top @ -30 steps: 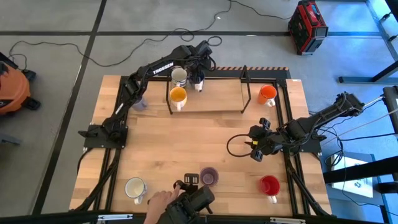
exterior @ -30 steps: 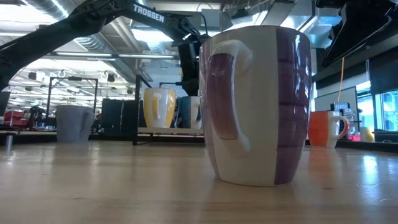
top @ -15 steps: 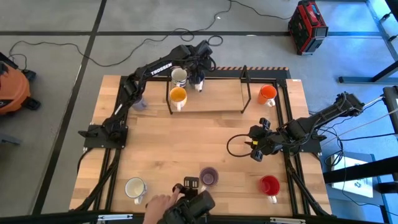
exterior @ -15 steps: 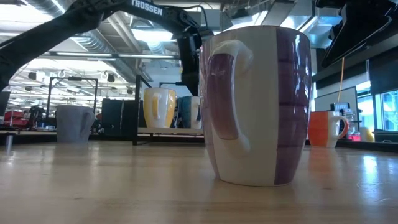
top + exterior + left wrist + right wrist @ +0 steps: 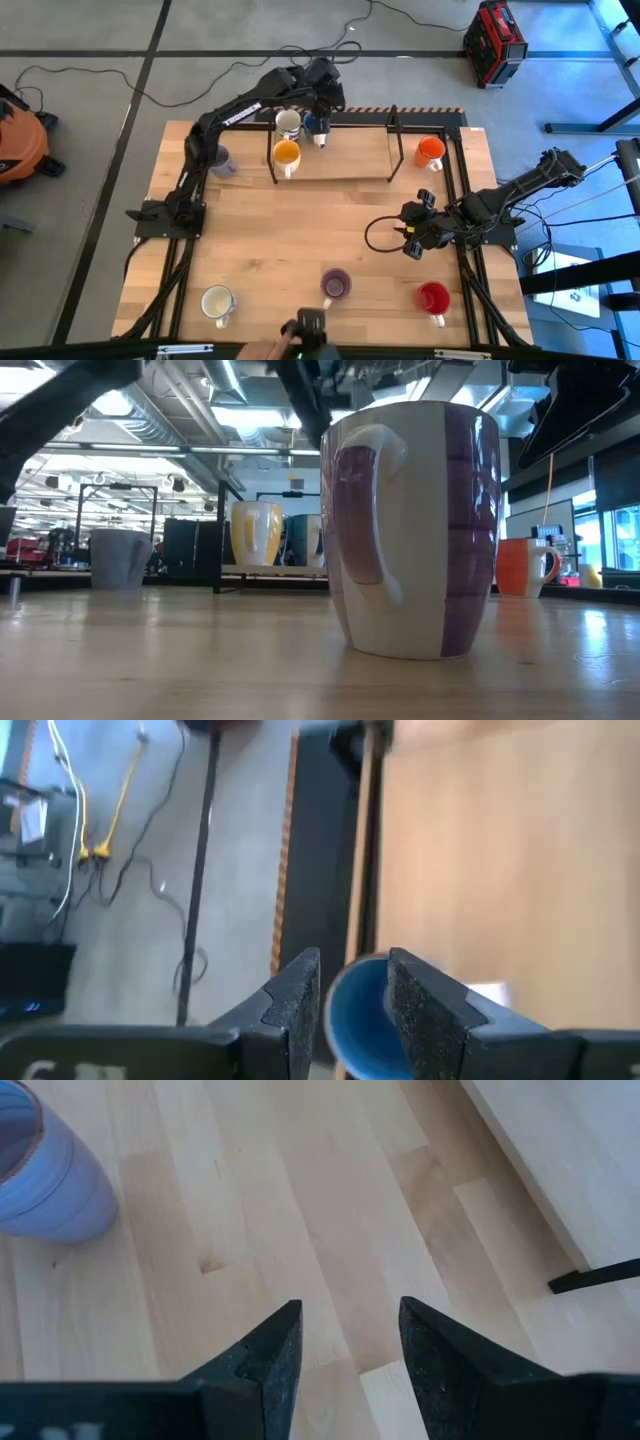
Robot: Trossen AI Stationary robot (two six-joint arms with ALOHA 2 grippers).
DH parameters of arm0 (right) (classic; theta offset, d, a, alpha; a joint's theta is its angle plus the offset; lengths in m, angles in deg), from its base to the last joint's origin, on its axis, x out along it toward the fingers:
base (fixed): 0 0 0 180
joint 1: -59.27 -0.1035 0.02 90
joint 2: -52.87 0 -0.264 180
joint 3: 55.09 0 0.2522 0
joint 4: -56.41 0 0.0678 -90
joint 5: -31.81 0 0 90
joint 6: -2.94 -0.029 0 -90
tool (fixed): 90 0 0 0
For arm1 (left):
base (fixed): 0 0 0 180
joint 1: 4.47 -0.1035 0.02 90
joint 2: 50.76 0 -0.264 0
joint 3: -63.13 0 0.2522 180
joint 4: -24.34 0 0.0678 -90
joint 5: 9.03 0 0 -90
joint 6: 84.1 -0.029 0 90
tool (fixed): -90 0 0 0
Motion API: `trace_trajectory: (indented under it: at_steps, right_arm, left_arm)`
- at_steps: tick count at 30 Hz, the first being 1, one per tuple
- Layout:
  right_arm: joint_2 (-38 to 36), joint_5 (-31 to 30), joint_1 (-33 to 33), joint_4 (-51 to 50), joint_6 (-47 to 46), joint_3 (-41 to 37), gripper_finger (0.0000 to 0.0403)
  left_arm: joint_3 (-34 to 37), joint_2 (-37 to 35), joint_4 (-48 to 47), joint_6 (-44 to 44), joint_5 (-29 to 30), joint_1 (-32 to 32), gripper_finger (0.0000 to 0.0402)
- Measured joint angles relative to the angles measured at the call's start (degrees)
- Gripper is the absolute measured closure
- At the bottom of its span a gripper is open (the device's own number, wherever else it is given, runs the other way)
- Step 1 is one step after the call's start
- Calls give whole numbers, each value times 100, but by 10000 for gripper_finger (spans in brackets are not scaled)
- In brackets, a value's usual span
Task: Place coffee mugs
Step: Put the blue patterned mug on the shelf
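My left gripper is open, raised just above the blue mug, which stands on the raised wooden shelf at the far edge. In the left wrist view my left gripper frames the blue mug below the fingers. A white mug and a yellow-orange mug stand beside it on the shelf. Purple mug, white mug and red mug stand near the table's near edge. My right gripper waits open at the right, well above the table.
An orange mug stands right of the shelf, a grey-lavender mug left of it. The shelf's dark posts rise at its ends. A person's hand with a dark device shows at the near edge. Bare wood spans the table's middle.
My left gripper has risen off the blue mug and drawn slightly toward the far edge; in the low view it has climbed toward the top of the picture. The blue mug has stayed on the shelf. The person's hand and dark device have pulled back from the purple mug toward the near edge.
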Motion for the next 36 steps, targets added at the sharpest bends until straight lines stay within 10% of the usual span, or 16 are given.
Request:
trace_trajectory:
  at_steps: [20, 36]
  right_arm:
    - [-13, -671, 323, 2380, 1549, 0, 249]
    - [-13, -339, 1468, 4106, 1561, 0, 249]
  left_arm:
    - [1648, -3099, -464, 2056, -864, 1102, 320]
    - [4711, -5177, -1493, 2613, 12, -144, 321]
